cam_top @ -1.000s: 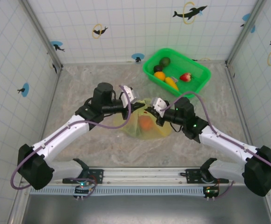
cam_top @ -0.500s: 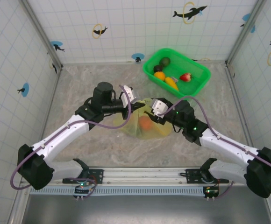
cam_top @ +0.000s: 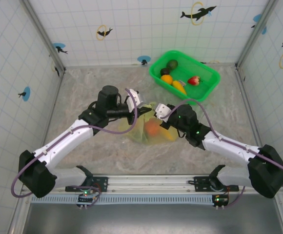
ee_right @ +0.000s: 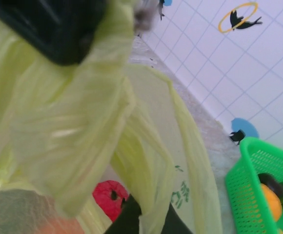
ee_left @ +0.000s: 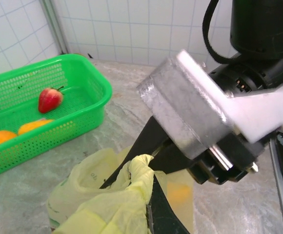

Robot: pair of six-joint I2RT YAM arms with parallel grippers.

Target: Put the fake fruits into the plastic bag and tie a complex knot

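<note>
The pale yellow-green plastic bag (cam_top: 146, 131) lies mid-table with an orange fruit (cam_top: 152, 127) showing through it, and a red fruit (ee_right: 110, 197) shows through the film. My left gripper (cam_top: 144, 111) is shut on a bunched handle strip (ee_left: 141, 170), pinched between its dark fingers (ee_left: 131, 156). My right gripper (cam_top: 156, 113) sits close against it from the right, shut on a fold of the bag's plastic (ee_right: 153, 222). I cannot tell if the bunched strip is a knot. More fake fruits (cam_top: 173, 83) lie in the basket.
A bright green basket (cam_top: 207, 90) stands at the back right, holding a strawberry (cam_top: 193, 80), orange and dark fruits. Tiled walls close the table on three sides. The two wrists nearly touch above the bag.
The right gripper opened, shifted a little and shut again on the bag. The left arm stayed put, still shut on the handle.
</note>
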